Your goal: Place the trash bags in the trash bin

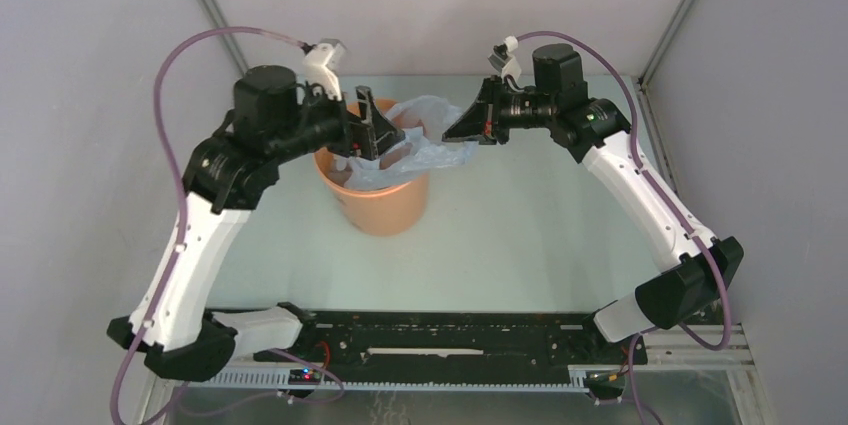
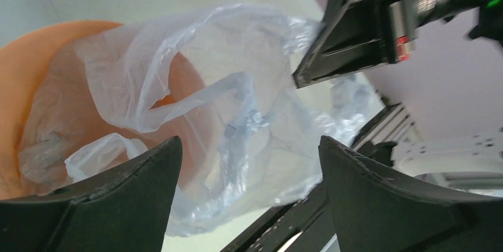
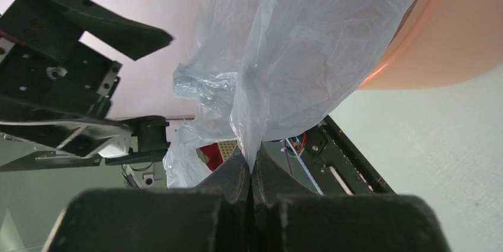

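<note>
**Top external view.** We see the trash bin (image 1: 385,207), a round orange bucket, standing upright on the pale bench (image 1: 530,235), left of centre and towards the far side. The trash bag (image 1: 432,125), 1 sheet of thin, translucent blue-grey film, lies partly inside the bin's mouth. A loose, wrinkled portion spills over the right rim and reaches the right hand (image 1: 450,132). The left hand (image 1: 380,133) hangs over the left part of the bin's mouth, near the film.

**Left wrist view.** We find the left hand's 2 fingers (image 2: 118,198) spread wide, with nothing clamped between them. Beyond the gap, the film covers part of the bin's orange inner wall, and a loop of the film arches over the opening. We cannot tell whether the fingertips touch the plastic. The right hand appears at the upper right, just beside the bag's outer edge.

**Right wrist view.** We note the right hand's 2 fingers pressed together, pinching a gathered fold of the bag between their tips. From this pinch the film fans upward, creased, to the bin's rim at the upper right. The left hand shows at the left, its fingers apart and clear of the pinched fold.
</note>
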### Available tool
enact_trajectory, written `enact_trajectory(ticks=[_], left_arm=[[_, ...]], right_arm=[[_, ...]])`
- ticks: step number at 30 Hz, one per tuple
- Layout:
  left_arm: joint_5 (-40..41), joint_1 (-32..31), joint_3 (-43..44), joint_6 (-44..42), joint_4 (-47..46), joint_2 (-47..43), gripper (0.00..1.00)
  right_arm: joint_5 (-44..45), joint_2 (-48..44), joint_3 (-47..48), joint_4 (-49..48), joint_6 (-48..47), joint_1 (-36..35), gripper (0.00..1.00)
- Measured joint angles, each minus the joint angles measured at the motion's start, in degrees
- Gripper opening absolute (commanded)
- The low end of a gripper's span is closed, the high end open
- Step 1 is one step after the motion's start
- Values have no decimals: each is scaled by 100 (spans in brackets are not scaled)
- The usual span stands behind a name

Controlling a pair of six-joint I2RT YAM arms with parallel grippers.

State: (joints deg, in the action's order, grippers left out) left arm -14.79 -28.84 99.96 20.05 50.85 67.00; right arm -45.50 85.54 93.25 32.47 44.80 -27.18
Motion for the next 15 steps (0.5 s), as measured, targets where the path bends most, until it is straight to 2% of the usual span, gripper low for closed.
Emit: enact_trajectory(ticks=[5,6,7,10,12,13,15], left_arm=[[302,-181,-11,-260,245,367,51],[376,-186,-11,-249,260,389,48],[457,-190,-11,-282,273,402,49],[629,-190,-11,-339,289,393,66],[612,-190,-22,-369,286,372,72],[575,-190,-50,-369,278,352,73],[433,-190,-181,-363,273,317,68]], right_arm=[[9,0,0,2,0,-17,0],[11,0,0,2,-2,-22,0],[17,0,0,2,0,-26,0],[24,0,-9,0,0,-31,0],[42,0,-20,0,2,-31,0],[42,0,-22,0,2,-31,0],[42,0,-22,-2,2,-33,0]])
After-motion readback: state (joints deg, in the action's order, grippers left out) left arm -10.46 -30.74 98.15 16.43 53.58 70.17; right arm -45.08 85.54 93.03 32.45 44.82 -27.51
